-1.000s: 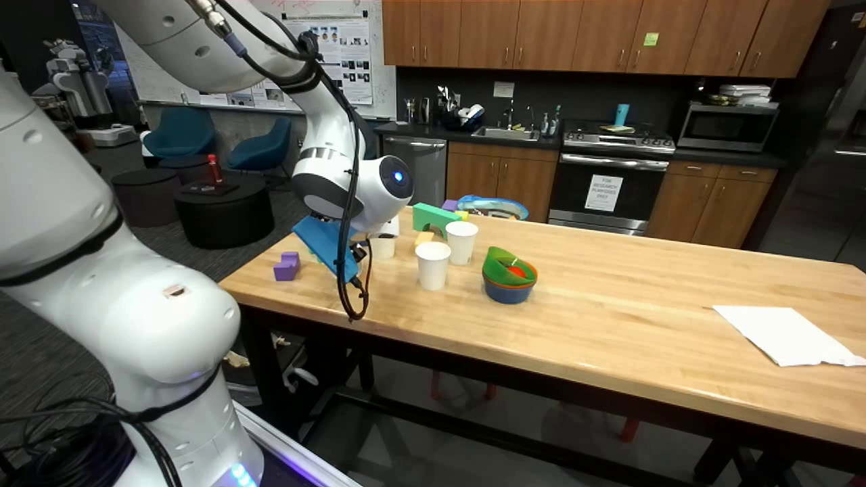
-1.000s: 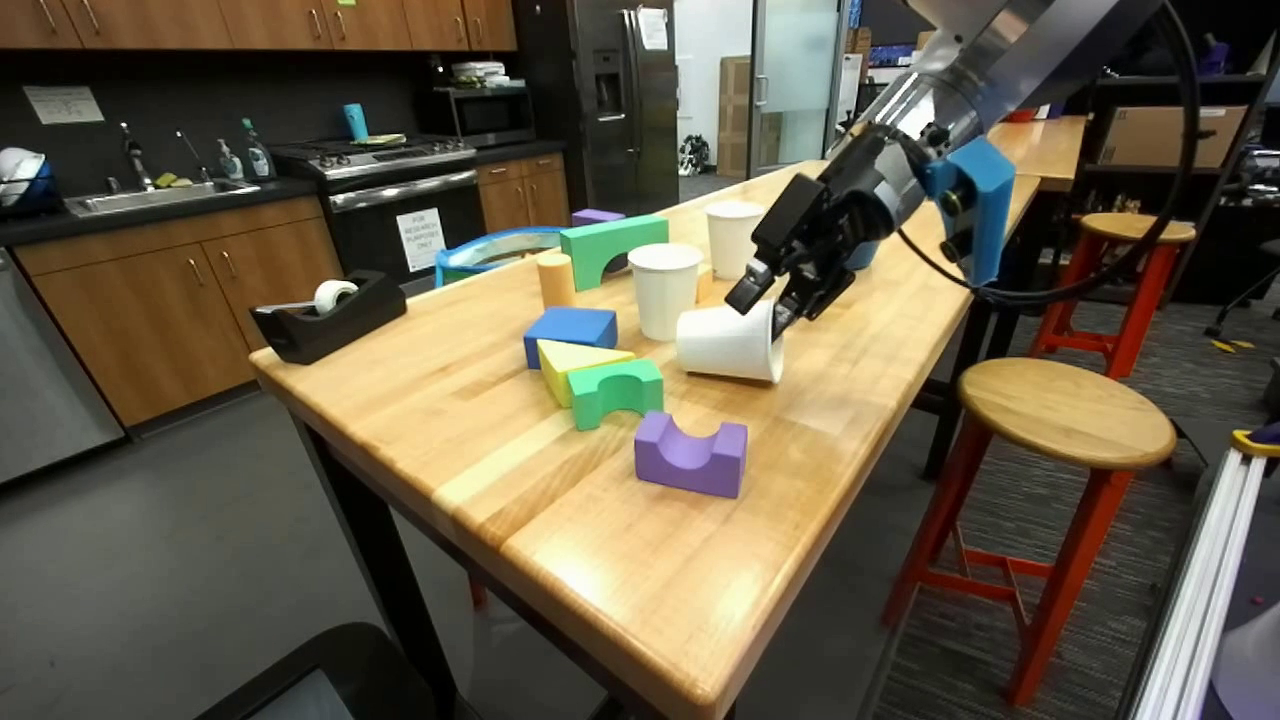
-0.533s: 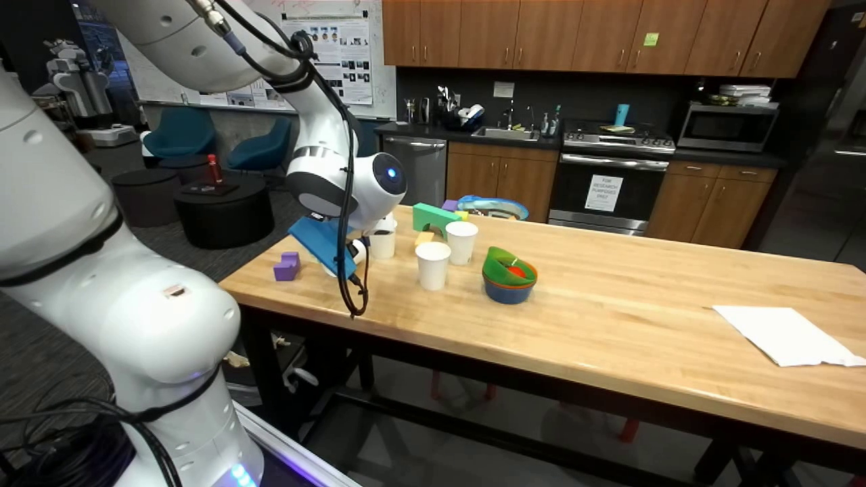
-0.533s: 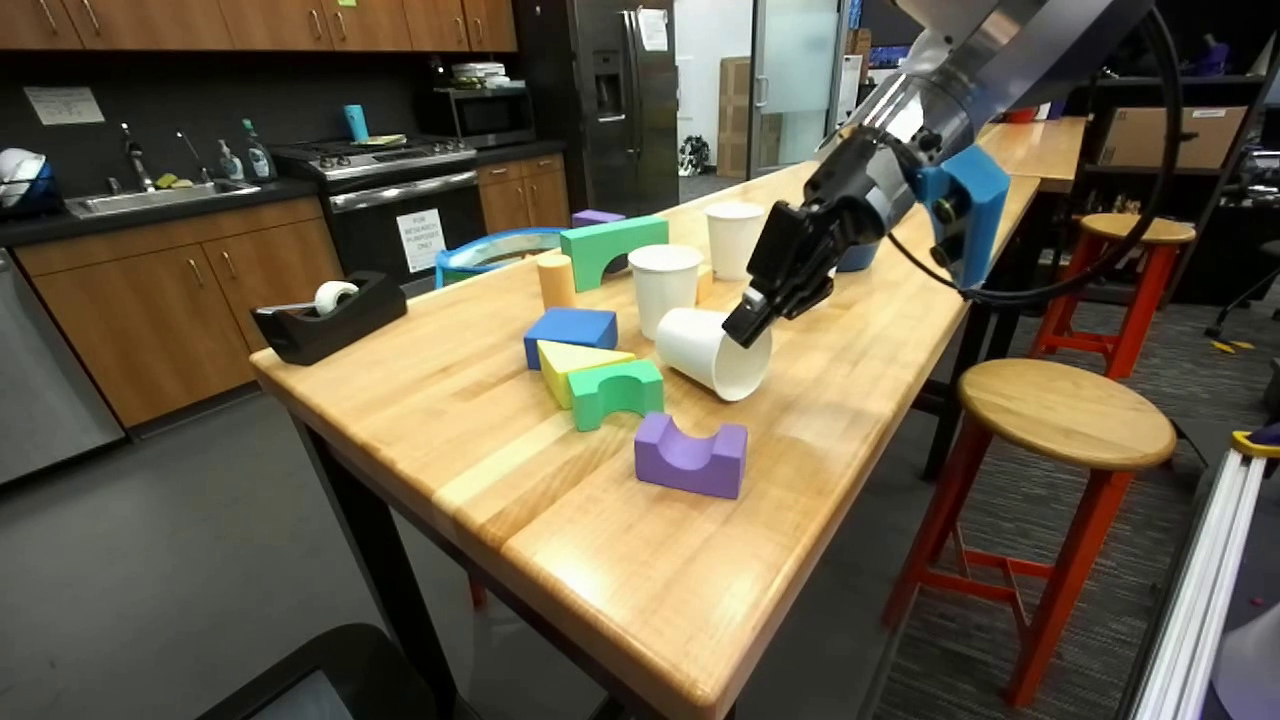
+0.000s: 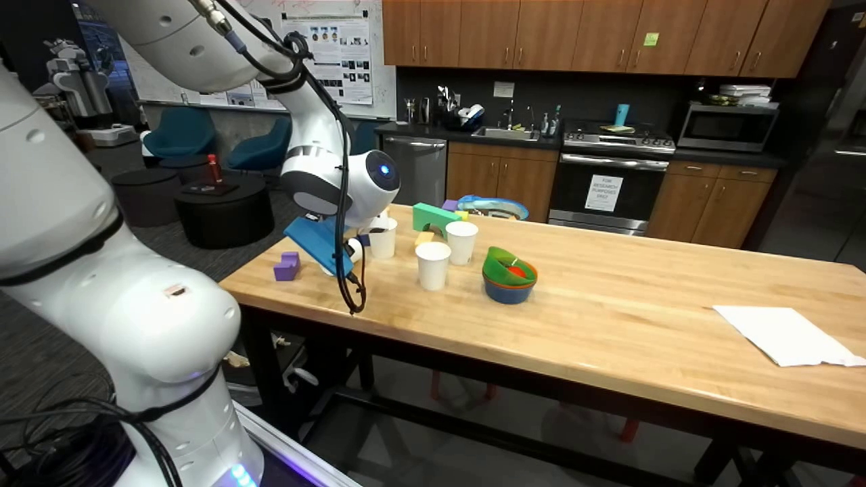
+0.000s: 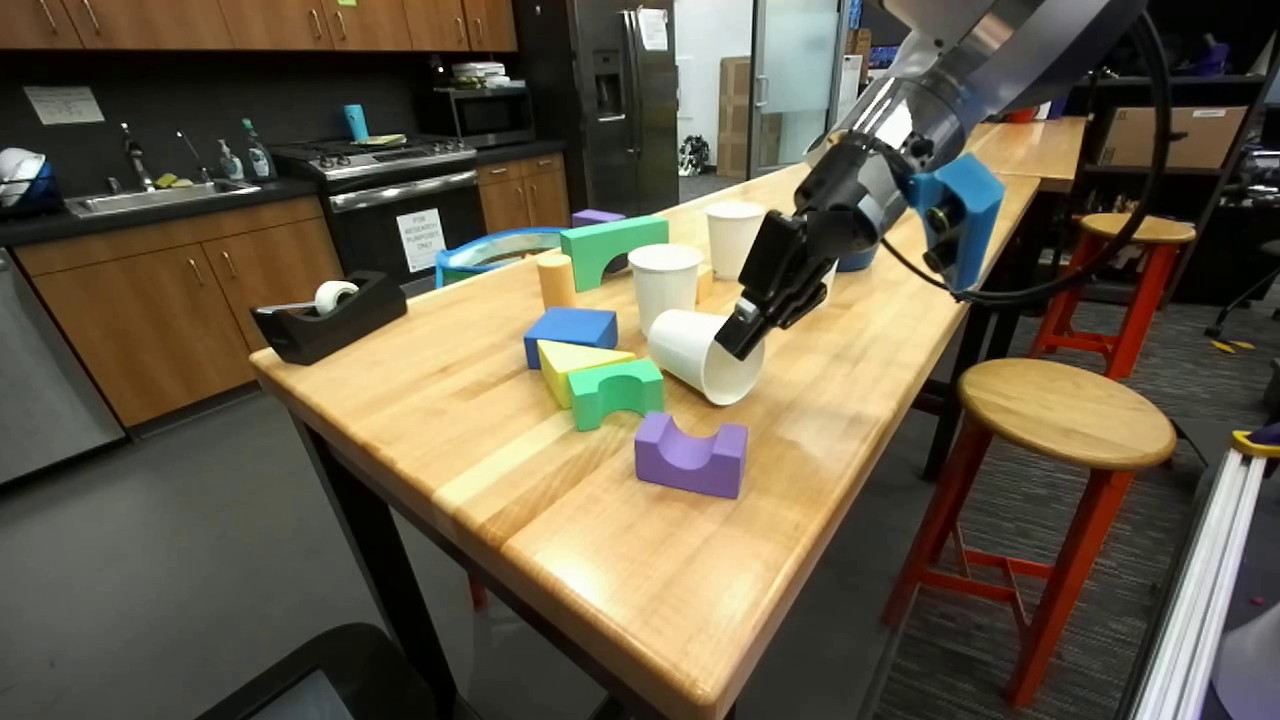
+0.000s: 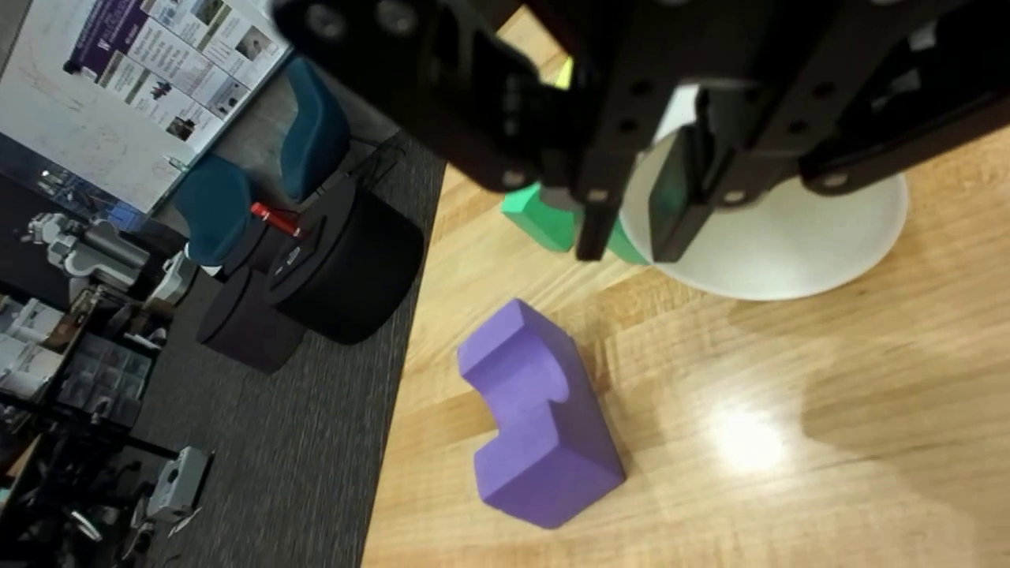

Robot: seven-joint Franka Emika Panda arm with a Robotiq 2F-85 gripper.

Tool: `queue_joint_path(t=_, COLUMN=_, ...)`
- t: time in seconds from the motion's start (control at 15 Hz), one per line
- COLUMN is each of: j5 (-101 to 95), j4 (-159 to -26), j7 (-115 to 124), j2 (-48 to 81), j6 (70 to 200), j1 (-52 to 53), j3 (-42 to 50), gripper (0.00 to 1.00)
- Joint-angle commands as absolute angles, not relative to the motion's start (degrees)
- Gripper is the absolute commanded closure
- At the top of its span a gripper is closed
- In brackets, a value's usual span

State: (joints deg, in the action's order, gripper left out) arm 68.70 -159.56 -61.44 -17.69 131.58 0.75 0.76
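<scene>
A white paper cup [image 6: 680, 345] lies on its side on the wooden table, its mouth facing the table's near edge. My gripper [image 6: 740, 338] reaches over the rim. In the wrist view the fingertips of the gripper [image 7: 630, 250] stand a short gap apart, with the rim of the cup [image 7: 781, 244] between them. One finger is inside the mouth and the other outside; a firm pinch does not show. A purple notched block [image 7: 544, 426] sits close by. A green arch block [image 6: 612, 392], a yellow triangle [image 6: 572, 362] and a blue block [image 6: 570, 330] stand beside the cup.
Upright white cups [image 6: 665, 280] [image 5: 433, 266] stand behind, near stacked bowls [image 5: 507, 292]. A green bridge block [image 6: 612, 240], an orange cylinder [image 6: 556, 278] and a black tape dispenser [image 6: 330, 310] line the far side. White paper [image 5: 788, 335] lies farther along; a stool [image 6: 1066, 415] stands beside the table.
The jaws have come from wide to narrow around the cup's rim. The lying cup has swung round and slid a little with the gripper toward the blocks. The arm has shifted the same way.
</scene>
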Motion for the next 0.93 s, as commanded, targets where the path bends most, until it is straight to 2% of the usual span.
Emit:
queue_joint_path(t=0.0, j5=69.7, j4=-159.6, j7=-61.8, j2=-17.2, j6=133.3, j1=1.0, j3=0.0, gripper=0.5)
queue_joint_path(t=0.47, j5=70.7, j4=-159.5, j7=-62.8, j2=-17.5, j6=136.1, j1=1.6, j3=-0.6, gripper=0.01)
queue_joint_path(t=0.87, j5=74.9, j4=-159.3, j7=-64.7, j2=-17.4, j6=138.4, j1=2.9, j3=-1.6, gripper=0.0)
